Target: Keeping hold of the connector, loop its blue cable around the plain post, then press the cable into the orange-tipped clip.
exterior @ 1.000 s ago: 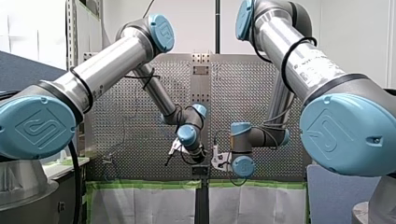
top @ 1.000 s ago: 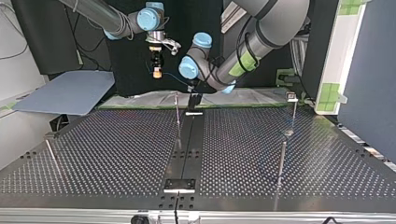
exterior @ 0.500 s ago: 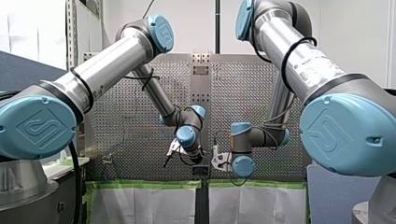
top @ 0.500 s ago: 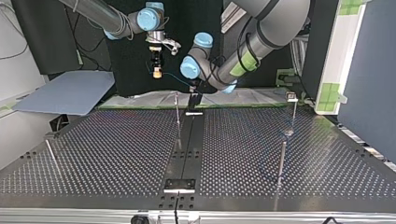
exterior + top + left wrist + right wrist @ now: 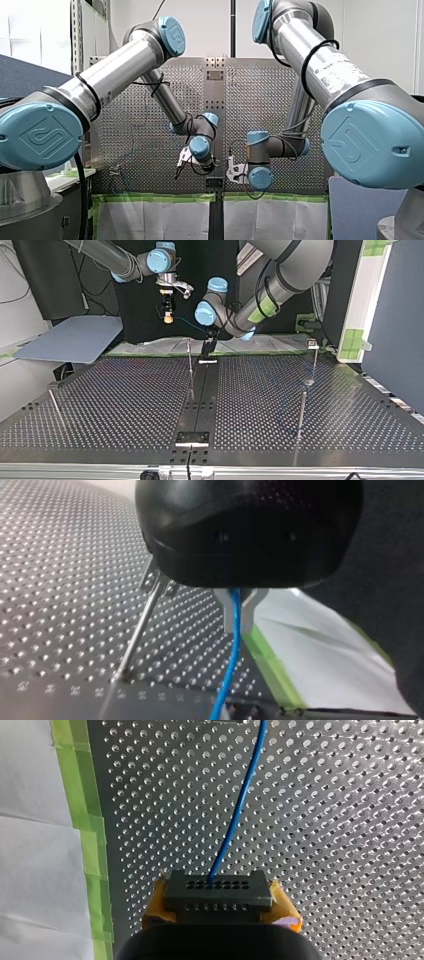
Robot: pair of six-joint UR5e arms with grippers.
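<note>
My right gripper (image 5: 220,906) is shut on the black connector (image 5: 218,889), its yellow pads on either side. The blue cable (image 5: 240,800) runs from the connector out over the perforated table. In the top view my right gripper (image 5: 169,316) hangs high beyond the table's far edge, and the cable (image 5: 187,323) runs from it across to my left gripper (image 5: 209,345). My left gripper (image 5: 237,620) has its metal fingers shut on the blue cable (image 5: 231,665), which hangs down below them. A plain metal post (image 5: 142,625) stands close beside it, also seen in the top view (image 5: 190,360).
A post with a small clip head (image 5: 312,344) stands at the far right of the top view, with another post (image 5: 302,410) nearer and one (image 5: 54,404) at the left. A black strip (image 5: 199,395) runs down the table's middle. Green tape (image 5: 272,667) edges the table.
My left gripper has shut its fingers onto the blue cable and shifted slightly near the post. My right gripper holds the connector in the same place.
</note>
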